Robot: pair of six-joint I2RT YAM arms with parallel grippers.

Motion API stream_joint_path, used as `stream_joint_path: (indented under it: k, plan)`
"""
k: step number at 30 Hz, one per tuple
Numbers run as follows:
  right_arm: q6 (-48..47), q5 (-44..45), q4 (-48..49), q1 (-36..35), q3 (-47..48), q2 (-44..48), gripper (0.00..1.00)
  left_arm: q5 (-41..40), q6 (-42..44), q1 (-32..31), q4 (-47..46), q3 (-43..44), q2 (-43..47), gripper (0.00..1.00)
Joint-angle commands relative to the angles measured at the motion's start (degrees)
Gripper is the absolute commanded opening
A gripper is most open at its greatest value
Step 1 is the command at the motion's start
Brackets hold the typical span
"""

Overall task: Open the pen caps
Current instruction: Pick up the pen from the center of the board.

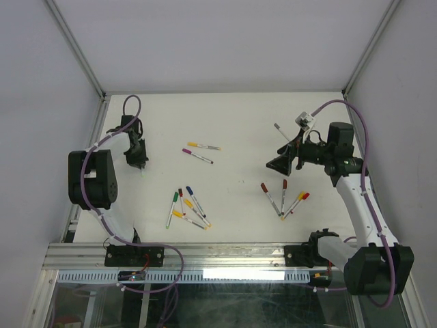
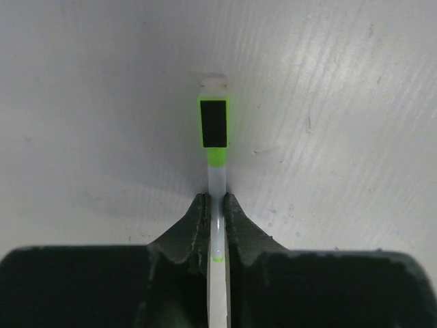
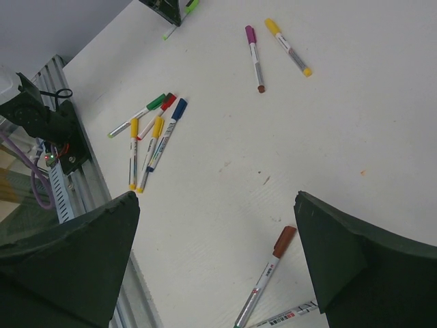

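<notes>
My left gripper (image 2: pixel 216 198) is shut on the whitish barrel of a pen, low over the table at the left. That pen's bright green cap (image 2: pixel 214 126) sticks out beyond the fingertips, still on the barrel. In the top view the left gripper (image 1: pixel 138 161) points down at the table. My right gripper (image 1: pixel 281 162) hangs open above the right side with nothing between its fingers (image 3: pixel 102 232). Under it lies a pen with a brown cap (image 3: pixel 284 241). Capped pens lie in a left cluster (image 1: pixel 186 208) and a right cluster (image 1: pixel 283 198).
Two more capped pens, one yellow (image 1: pixel 203 146) and one purple (image 1: pixel 196 156), lie side by side in the middle at the back. The aluminium rail (image 1: pixel 225 254) with both arm bases runs along the near edge. White walls close in the table's sides and back.
</notes>
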State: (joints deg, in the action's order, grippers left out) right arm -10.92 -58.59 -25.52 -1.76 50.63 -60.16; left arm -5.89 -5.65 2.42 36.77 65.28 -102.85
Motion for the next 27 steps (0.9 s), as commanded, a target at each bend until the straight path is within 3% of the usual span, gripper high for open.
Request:
stream_joint_path:
  k: [1, 6, 11, 15, 19, 22, 27]
  plan:
    - [1.60, -3.18, 3.46, -0.26, -0.64, 0.77, 0.99, 0.42, 0.49, -1.91, 1.46, 1.61, -0.29, 0.01]
    - [5.29, -5.86, 8.41, -0.28, -3.13, 0.14, 0.98, 4.04, -1.46, -2.88, 0.37, 0.58, 4.30, 0.00]
    - [14.98, -8.68, 23.51, -1.16, -11.46, 0.69, 0.96, 12.83, -6.28, -6.45, -4.54, -3.04, 11.32, 0.00]
    - [16.78, -7.69, 29.78, -4.20, -14.84, -0.48, 0.96, 15.83, -12.34, -10.80, -10.95, -8.62, 16.85, 0.00]
    - [19.36, -6.00, 37.81, -7.77, -18.38, -3.75, 0.97, 22.33, -23.14, -16.46, -25.57, -19.35, 24.43, 0.00]
    - [20.71, -4.96, 46.75, -11.71, -21.69, -6.20, 0.98, 25.56, -32.53, -22.27, -42.56, -29.73, 29.75, 0.00]
    - [26.09, 1.17, 56.74, -17.20, -23.04, -13.35, 0.95, 16.79, -41.94, -35.80, -65.80, -38.83, 34.36, 0.00]
